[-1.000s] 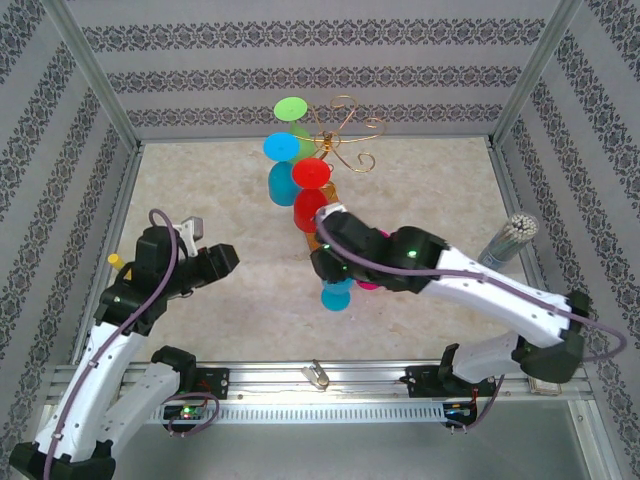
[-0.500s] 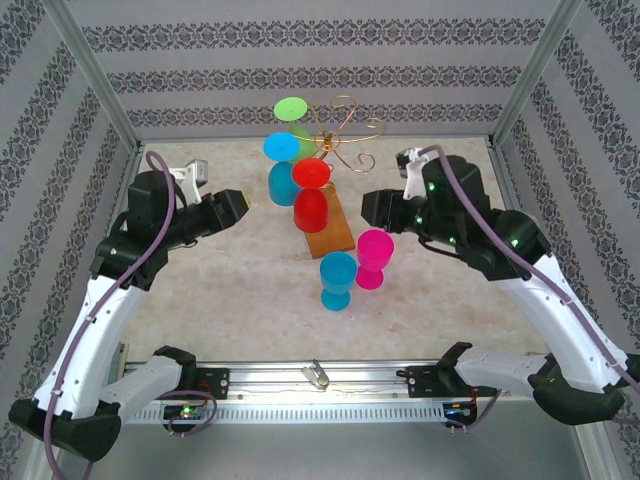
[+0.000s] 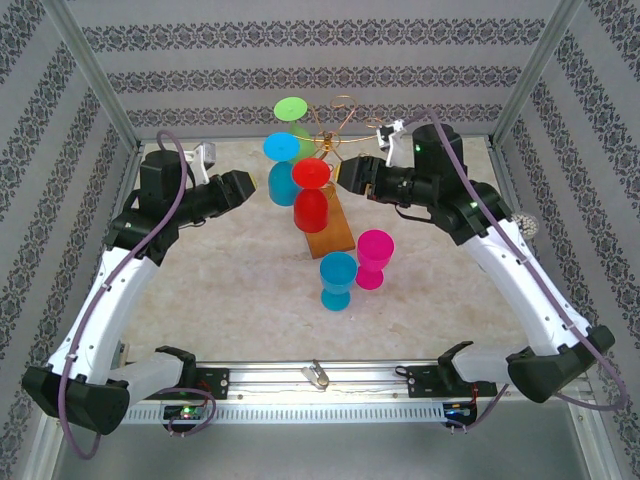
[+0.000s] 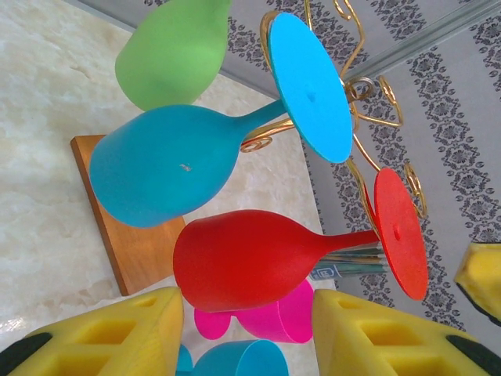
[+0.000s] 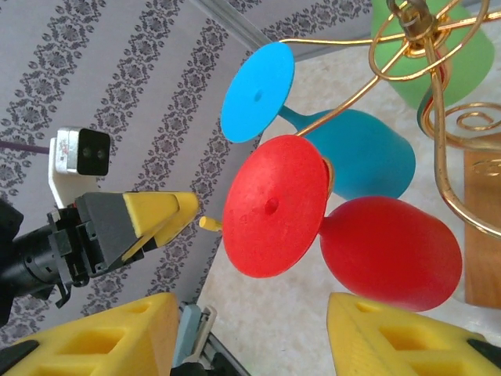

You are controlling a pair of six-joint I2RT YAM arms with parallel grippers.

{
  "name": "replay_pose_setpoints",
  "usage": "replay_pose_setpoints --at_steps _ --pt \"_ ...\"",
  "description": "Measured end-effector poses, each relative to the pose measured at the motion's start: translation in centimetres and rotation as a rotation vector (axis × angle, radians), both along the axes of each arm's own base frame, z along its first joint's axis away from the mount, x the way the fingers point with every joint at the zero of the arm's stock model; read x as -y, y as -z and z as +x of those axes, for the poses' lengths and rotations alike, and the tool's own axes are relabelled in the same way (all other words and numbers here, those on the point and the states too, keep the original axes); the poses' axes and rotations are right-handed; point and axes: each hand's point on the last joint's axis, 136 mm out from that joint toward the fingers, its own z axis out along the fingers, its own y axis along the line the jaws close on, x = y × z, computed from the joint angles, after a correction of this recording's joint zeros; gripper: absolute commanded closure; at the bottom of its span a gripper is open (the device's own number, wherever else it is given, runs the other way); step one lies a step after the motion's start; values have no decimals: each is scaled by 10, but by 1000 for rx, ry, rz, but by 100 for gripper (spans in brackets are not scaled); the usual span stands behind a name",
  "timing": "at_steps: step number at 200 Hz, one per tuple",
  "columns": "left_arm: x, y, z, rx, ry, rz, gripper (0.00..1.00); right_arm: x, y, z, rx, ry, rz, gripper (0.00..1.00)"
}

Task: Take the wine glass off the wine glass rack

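The wine glass rack [image 3: 341, 133] is gold wire on a wooden base [image 3: 331, 228] at the back centre. A green [image 3: 291, 109], a blue [image 3: 281, 168] and a red wine glass [image 3: 311, 197] hang upside down from it. My left gripper [image 3: 236, 189] is open just left of the rack; its yellow fingers [image 4: 102, 333] are still short of the red bowl [image 4: 243, 258]. My right gripper [image 3: 353, 174] is open just right of the rack. In its wrist view the red foot [image 5: 274, 207] lies ahead of the gripper [image 5: 250, 329], with nothing held.
A blue glass [image 3: 337, 281] and a pink glass [image 3: 374, 258] stand upright on the table in front of the base. A cup of sticks [image 3: 529, 226] sits at the right wall. Metal frame posts and patterned walls enclose the table.
Both arms rose and moved back toward the rack. The right gripper left the table's middle, near the two standing glasses, and now faces the red glass; the left closed in from the left.
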Motion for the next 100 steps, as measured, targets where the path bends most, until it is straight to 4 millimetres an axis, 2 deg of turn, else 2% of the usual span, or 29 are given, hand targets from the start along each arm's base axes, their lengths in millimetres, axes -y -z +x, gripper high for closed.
replay_pose_setpoints --at_steps 34,100 --pt "-1 -3 5 14 2 -14 52 -8 13 6 -38 -2 2 50" --pt "-4 -4 11 22 5 -47 52 -14 20 14 -57 4 14 52"
